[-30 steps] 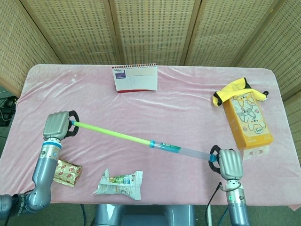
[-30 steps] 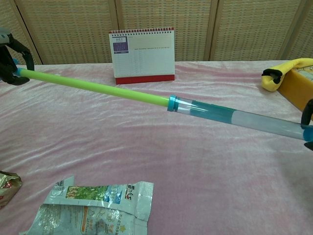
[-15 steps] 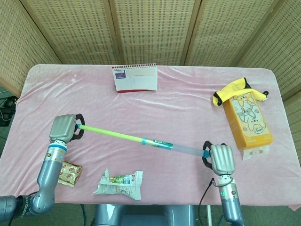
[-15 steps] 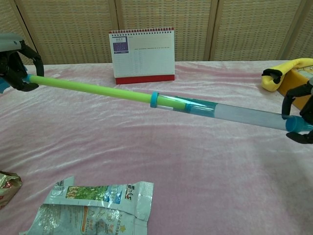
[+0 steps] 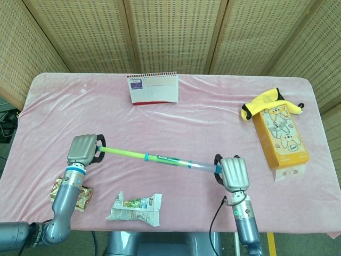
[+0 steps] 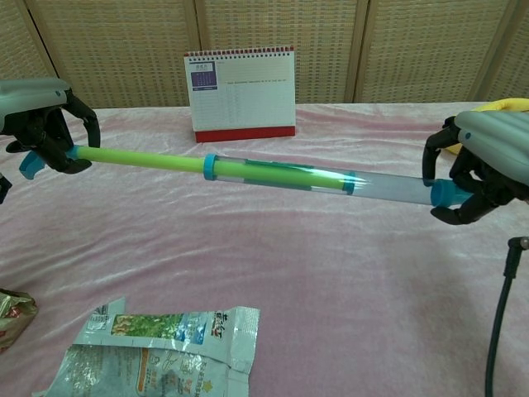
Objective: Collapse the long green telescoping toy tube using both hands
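At the bottom left of the chest view, nearest me, lies a crumpled snack packet [image 6: 161, 347], with a small red-and-gold wrapper [image 6: 15, 310] at the left edge. Above them, across the middle of the frame, I hold the green telescoping tube [image 6: 248, 171] off the pink tablecloth [image 6: 273, 273], nearly level. My left hand [image 6: 41, 120], at the left edge, has its fingers wrapped around the thin green end. My right hand [image 6: 483, 169], at the right edge, has its fingers curled around the blue cap on the clear, wider end. The green section runs into the clear sleeve past a blue collar [image 6: 210, 166] left of centre. From the head view the tube slopes down from left to right in the lower middle of the table. Further back, at the right edge, a yellow box [image 5: 281, 137] lies with a yellow plush toy [image 5: 262, 103] touching its far end. Farthest, at top centre, stands a desk calendar [image 6: 240, 91].
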`<state>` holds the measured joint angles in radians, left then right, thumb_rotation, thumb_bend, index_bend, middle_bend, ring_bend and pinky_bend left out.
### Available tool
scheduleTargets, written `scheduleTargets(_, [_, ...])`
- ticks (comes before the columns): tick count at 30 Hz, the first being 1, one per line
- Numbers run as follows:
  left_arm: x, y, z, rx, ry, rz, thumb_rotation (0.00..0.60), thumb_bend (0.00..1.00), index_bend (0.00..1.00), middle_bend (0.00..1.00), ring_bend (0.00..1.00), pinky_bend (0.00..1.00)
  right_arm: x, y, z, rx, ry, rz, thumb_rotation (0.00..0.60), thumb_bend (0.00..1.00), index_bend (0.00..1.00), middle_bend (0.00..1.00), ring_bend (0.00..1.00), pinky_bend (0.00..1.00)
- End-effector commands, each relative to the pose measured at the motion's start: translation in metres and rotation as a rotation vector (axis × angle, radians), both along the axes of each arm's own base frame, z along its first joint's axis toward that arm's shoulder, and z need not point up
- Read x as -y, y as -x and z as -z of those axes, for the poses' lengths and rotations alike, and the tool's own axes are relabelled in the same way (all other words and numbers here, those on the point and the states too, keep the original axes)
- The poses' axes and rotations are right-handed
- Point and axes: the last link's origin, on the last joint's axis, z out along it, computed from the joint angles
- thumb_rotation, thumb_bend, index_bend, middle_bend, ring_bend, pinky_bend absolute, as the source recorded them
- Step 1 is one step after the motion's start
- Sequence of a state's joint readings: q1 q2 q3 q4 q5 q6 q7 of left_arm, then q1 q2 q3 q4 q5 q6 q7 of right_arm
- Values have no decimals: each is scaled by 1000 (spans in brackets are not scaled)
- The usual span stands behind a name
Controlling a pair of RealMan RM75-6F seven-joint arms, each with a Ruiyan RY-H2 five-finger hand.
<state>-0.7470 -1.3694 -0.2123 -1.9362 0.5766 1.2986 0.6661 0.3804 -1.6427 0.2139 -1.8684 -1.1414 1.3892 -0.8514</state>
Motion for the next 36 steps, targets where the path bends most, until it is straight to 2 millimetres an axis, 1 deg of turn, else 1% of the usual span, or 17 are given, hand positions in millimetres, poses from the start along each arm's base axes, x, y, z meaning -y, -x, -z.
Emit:
scheduleTargets(1, [1,-3,7,4,14,8,600,699,867,962,865,834,1,-7,7,1,-13,-6,600,479,686,993,949,586])
scheduleTargets(5, [3,-4,12,1,24,12,600,699,867,962,865,834,1,-11,14,-11,-27,-12,600,479,686,993,949,587])
scheduleTargets(11, [4,-6,19,4,39,15,600,699,867,962,865,834,-1,-20,20,-15,-32,-31,600,479,686,993,949,586])
scheduleTargets(18, [6,-7,30,15,65,16,600,699,867,962,865,834,-4,-33,30,-29,-43,-59,600,479,687,992,949,587])
scheduleTargets(29, [6,-6,35,31,77,14,600,699,867,962,865,834,-8,-40,41,-30,-65,-68,600,479,686,993,949,586])
scheduleTargets(36, [9,-9,37,46,88,25,600,699,867,962,865,834,-11,-42,49,-27,-76,-71,600,480,687,993,949,586])
